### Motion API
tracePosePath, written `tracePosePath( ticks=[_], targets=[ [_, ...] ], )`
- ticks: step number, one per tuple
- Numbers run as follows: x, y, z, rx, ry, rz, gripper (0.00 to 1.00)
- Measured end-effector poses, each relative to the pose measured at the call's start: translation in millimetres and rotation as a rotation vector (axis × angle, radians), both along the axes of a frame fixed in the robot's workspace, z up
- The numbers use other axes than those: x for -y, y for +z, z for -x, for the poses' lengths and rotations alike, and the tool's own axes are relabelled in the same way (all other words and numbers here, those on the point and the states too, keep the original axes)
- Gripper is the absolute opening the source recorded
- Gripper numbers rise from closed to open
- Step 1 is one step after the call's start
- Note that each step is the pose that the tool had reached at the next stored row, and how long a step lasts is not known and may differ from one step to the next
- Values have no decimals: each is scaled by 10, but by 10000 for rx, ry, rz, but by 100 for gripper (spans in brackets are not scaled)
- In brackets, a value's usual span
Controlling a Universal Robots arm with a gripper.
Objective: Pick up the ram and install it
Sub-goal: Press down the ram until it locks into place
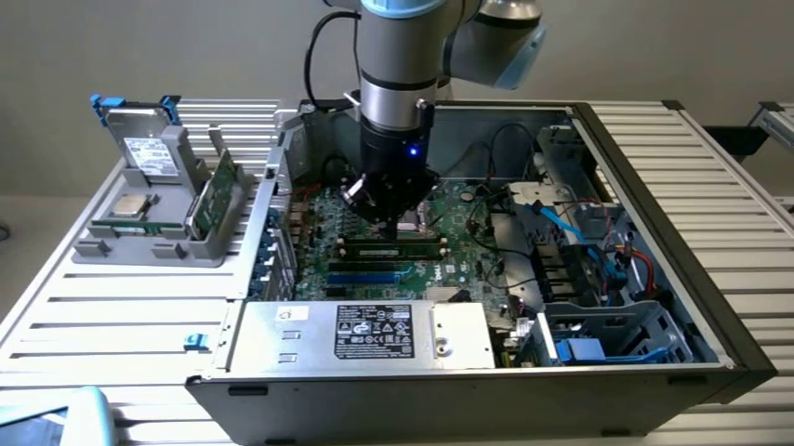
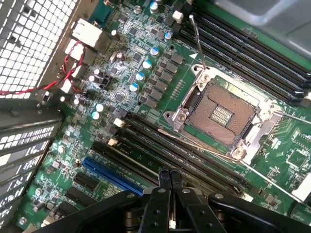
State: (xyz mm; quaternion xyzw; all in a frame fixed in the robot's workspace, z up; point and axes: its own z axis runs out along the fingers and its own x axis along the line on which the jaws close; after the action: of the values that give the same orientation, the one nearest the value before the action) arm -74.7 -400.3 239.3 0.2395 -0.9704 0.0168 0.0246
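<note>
Gripper: low inside the open computer case, at the centre of the exterior view, its tip right over the motherboard. In the wrist view its two fingertips are pressed together with nothing between them, clenched and empty.
Ram: a thin dark-green stick lying lengthwise in a memory slot, just below the gripper tip in the exterior view, touching or nearly touching it; contact cannot be told for sure.
Memory slots: long dark rows running diagonally across the wrist view, the gripper's tips directly above the row nearest them.
Processor socket: open, metal-framed, right of centre in the wrist view, beside the slots and apart from the fingertips.
Blue slot: lower left of centre in the wrist view, near the fingertips.
Power supply: grey box with a label, lower centre of the exterior view.
Grey holder: upper left of the exterior view, outside the case, carrying a wider green card; well apart from the gripper.
</note>
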Motion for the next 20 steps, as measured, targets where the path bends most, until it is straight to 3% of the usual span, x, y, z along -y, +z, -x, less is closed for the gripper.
tracePosePath(
  ticks=[7,20],
  targets=[
    [0,-5,0,33,-1045,-1,11],
    [0,-11,0,297,-2507,-45,11]
  ],
)
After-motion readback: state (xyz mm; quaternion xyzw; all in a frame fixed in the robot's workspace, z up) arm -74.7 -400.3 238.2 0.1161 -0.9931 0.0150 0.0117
